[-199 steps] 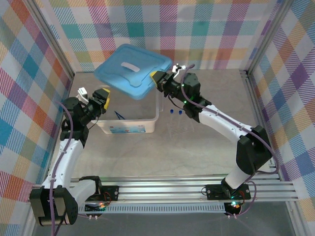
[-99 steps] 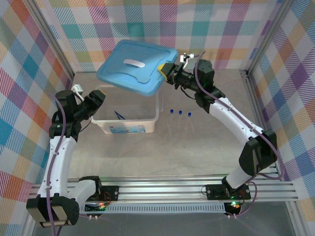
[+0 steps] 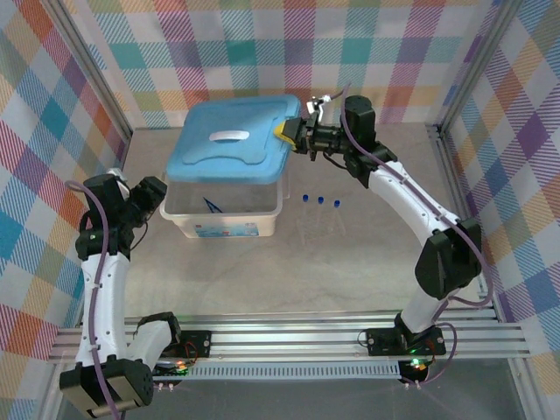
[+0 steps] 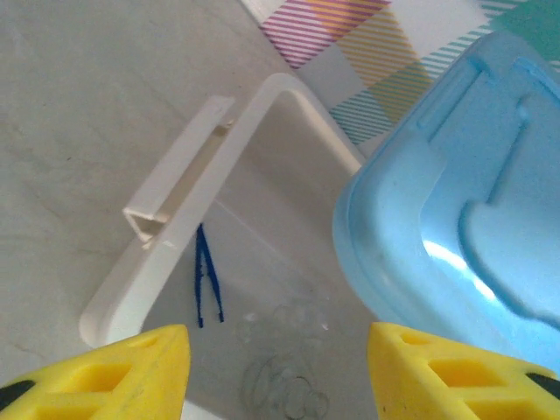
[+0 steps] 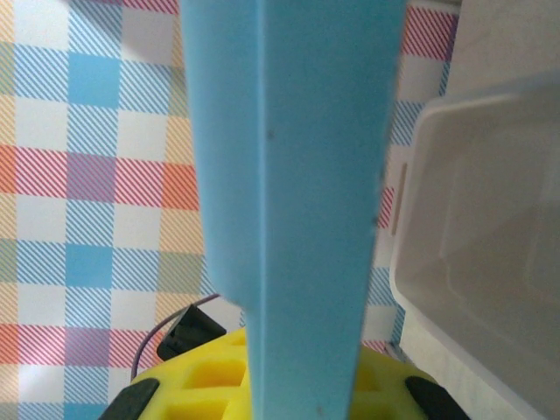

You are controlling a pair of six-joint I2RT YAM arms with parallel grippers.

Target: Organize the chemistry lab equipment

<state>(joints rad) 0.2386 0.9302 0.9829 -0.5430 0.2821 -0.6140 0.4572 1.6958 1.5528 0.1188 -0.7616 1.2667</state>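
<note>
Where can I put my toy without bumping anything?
Best spot: the bare table between the white tub and the near rail. Crowded: around the tub, with the blue lid above, the left gripper at its left and blue-capped tubes at its right.

You find tub (image 3: 262, 223) on table (image 3: 376, 262), left of centre. Tweezers (image 3: 213, 206) lie inside tub, on its bottom. Glassware (image 4: 282, 389) sits beside tweezers in tub, too faint for you to tell pieces apart. Lid (image 3: 232, 140) hangs over tub's back part, right edge between right jaws. Three tubes (image 3: 320, 200) lie side by side on table, right of tub, apart from it. Left jaws sit off tub's left end.
</note>
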